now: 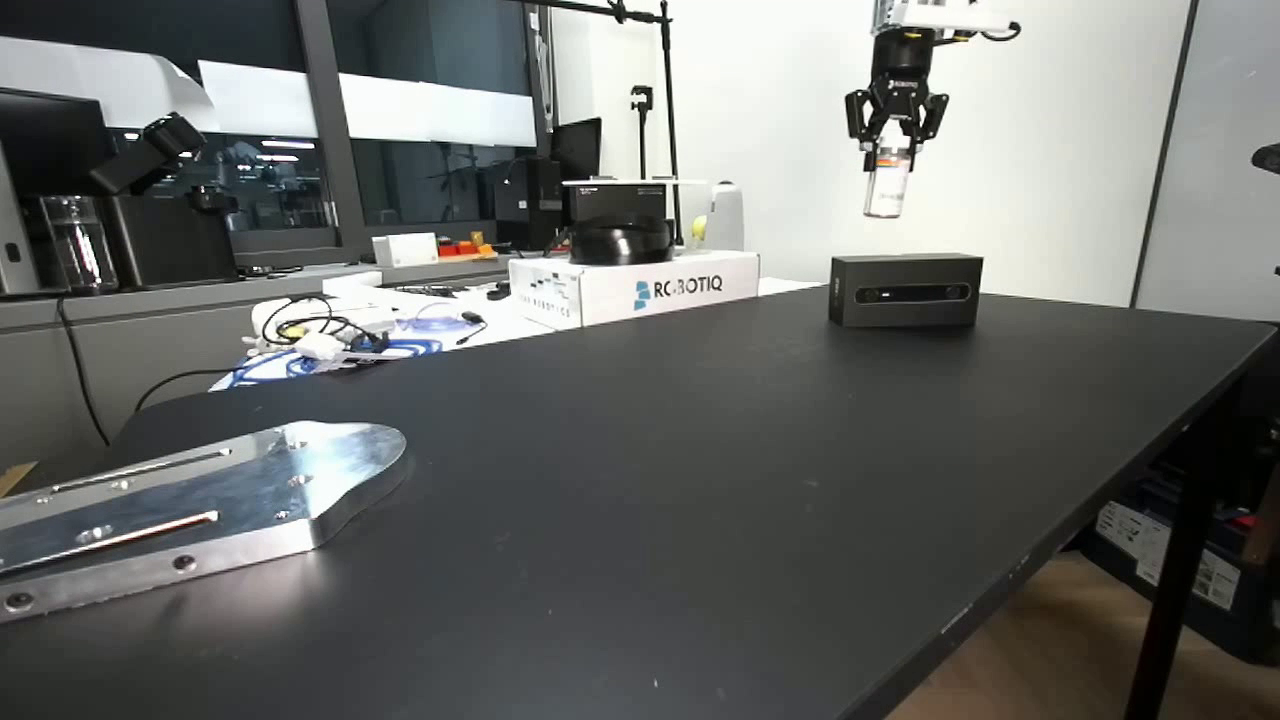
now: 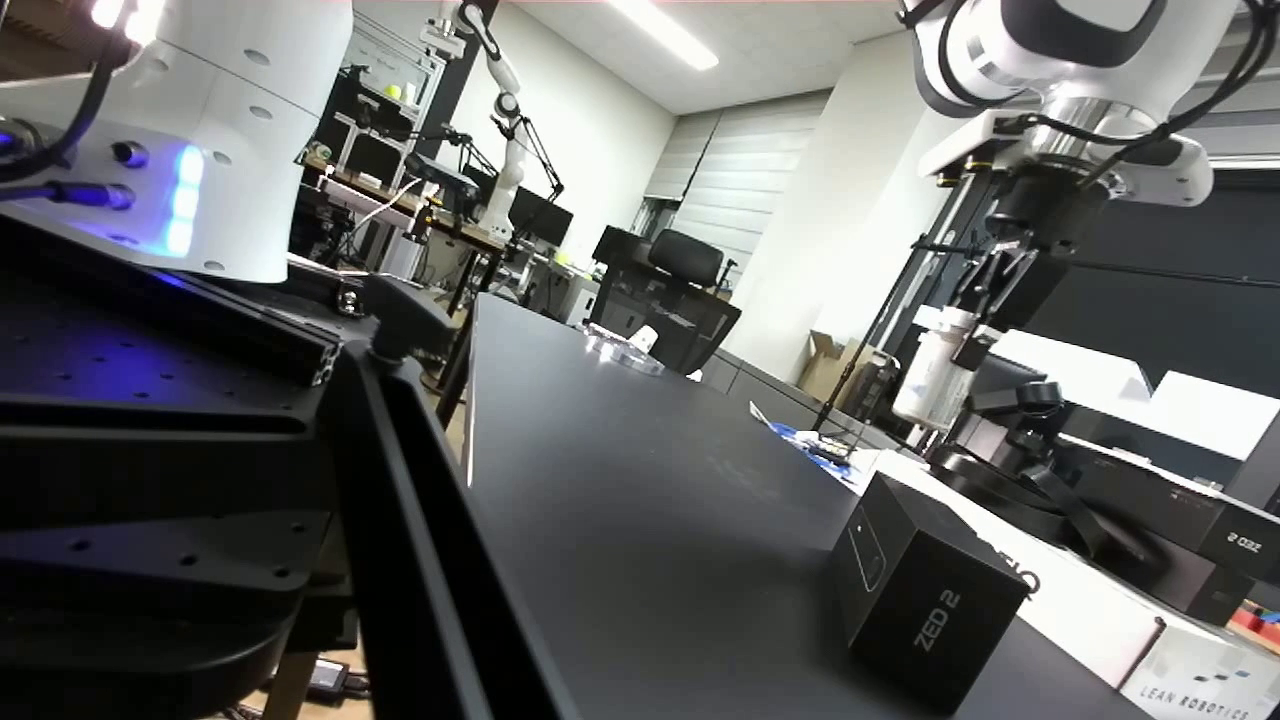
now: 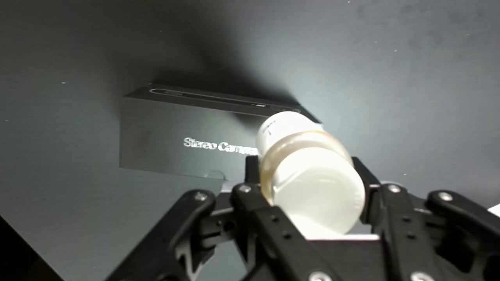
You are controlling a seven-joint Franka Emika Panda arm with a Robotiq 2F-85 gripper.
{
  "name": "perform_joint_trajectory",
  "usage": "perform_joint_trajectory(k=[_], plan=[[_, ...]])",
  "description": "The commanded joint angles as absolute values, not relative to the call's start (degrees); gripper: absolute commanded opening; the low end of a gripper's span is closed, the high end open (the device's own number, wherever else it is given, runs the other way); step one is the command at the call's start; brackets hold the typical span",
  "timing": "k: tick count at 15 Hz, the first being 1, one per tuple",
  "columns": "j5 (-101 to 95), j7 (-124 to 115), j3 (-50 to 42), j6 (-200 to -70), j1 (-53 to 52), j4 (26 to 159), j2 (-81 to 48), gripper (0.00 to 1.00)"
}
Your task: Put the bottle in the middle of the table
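The bottle is small and whitish with a white cap and a thin orange band; it shows in both exterior views (image 1: 887, 193) (image 2: 933, 382) and from its cap end in the wrist view (image 3: 318, 191). My gripper (image 1: 889, 165) is shut on the bottle near its cap, one finger on each side, in the wrist view (image 3: 308, 175) too. The bottle hangs slightly tilted in the air, above and near the low black box. The table (image 1: 660, 500) has a flat matte black top, also seen in an exterior view (image 2: 640, 470). No dark reddish cap shows.
The black camera box (image 1: 905, 292) stands at the table's end below the bottle, also in the wrist view (image 3: 168, 136). A shiny metal plate (image 1: 250, 485) lies at the opposite end. A white Robotiq box (image 1: 640, 287) and cables (image 1: 330, 345) lie beside the table's long edge.
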State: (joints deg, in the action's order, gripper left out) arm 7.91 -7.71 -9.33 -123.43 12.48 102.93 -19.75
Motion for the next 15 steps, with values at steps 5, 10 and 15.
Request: perform_joint_trajectory(k=[5,10,15], plan=[[4.6,-9.3,-3.5,-132.5,2.1,118.4,-15.5,0.31],[-0.5,-10.7,-0.2,-139.8,-4.9,127.8,-16.2,0.31],[-3.9,-11.4,0.4,-143.1,-7.8,132.0,-16.4,0.31]])
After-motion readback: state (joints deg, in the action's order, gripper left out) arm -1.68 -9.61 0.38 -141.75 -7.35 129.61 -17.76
